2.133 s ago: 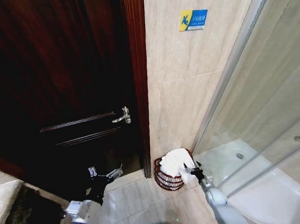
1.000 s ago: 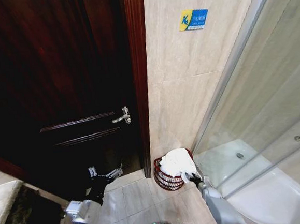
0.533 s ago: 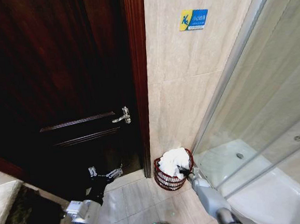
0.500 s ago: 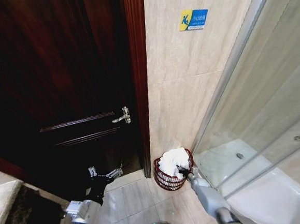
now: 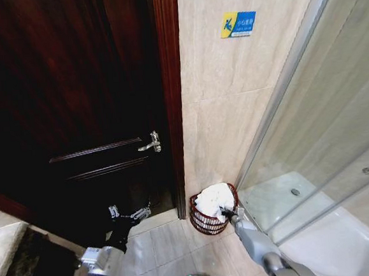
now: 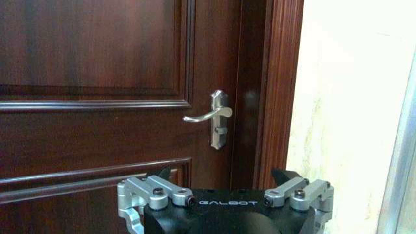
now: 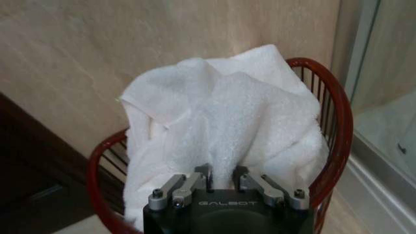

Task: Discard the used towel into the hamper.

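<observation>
Towel (image 7: 224,126) hides hamper (image 7: 334,122) interior; hamper base cut off.

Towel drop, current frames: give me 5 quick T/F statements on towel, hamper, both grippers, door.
1. The white towel sits piled in the hamper. True.
2. The right gripper is open and well clear of the towel. False: its fingers are pinched together on a fold of the towel.
3. The hamper stands on the floor against the tiled wall, beside the shower's glass partition. True.
4. The left gripper holds the door handle. False: it is open and apart from the handle, facing the door.
5. The hamper is blue plastic. False: it is reddish-brown wire.
</observation>
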Robot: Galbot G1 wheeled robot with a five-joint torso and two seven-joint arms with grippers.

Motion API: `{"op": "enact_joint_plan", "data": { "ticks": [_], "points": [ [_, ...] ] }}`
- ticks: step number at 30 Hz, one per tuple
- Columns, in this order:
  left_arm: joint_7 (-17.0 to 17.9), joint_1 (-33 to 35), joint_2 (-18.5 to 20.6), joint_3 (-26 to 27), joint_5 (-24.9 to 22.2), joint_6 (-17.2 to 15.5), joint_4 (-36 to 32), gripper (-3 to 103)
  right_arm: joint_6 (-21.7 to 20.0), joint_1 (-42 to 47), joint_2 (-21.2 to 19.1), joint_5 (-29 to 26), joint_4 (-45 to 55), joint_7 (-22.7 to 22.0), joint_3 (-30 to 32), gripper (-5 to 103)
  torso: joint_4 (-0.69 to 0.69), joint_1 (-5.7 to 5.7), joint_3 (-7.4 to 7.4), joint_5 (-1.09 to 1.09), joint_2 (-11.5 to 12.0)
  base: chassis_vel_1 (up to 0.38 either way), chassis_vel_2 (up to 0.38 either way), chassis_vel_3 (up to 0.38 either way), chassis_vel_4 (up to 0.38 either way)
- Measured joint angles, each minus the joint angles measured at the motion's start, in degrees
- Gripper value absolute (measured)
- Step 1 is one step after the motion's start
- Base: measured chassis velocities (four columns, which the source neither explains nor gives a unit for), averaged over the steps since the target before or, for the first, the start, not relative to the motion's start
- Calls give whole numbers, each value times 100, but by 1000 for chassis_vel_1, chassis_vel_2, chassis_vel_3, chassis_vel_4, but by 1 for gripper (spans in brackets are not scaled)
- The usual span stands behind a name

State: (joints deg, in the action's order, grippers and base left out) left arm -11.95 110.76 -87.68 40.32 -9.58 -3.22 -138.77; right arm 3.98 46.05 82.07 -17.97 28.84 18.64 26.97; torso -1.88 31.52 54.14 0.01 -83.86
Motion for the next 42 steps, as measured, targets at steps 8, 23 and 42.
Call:
{"op": "enact_joint_plan", "data": {
  "ticks": [8, 23, 42],
  "points": [
    [0, 0, 0, 0, 0, 0, 0, 100, -194, 400, -118, -7, 546, 12, 8, 54, 0, 0, 0, 0, 0, 0, 0, 0, 0],
    [0, 0, 0, 0, 0, 0, 0, 100, 136, 592, -159, 18, 657, 185, -27, 100, -2, 4, 1, 1, 0, -47, 46, 56, -51],
    [0, 1, 0, 0, 0, 0, 0, 100, 86, 217, -15, 728, -56, -72, 24, 100, -2, 0, 0, 0, -1, -9, 21, 16, 0]
  ]
}}
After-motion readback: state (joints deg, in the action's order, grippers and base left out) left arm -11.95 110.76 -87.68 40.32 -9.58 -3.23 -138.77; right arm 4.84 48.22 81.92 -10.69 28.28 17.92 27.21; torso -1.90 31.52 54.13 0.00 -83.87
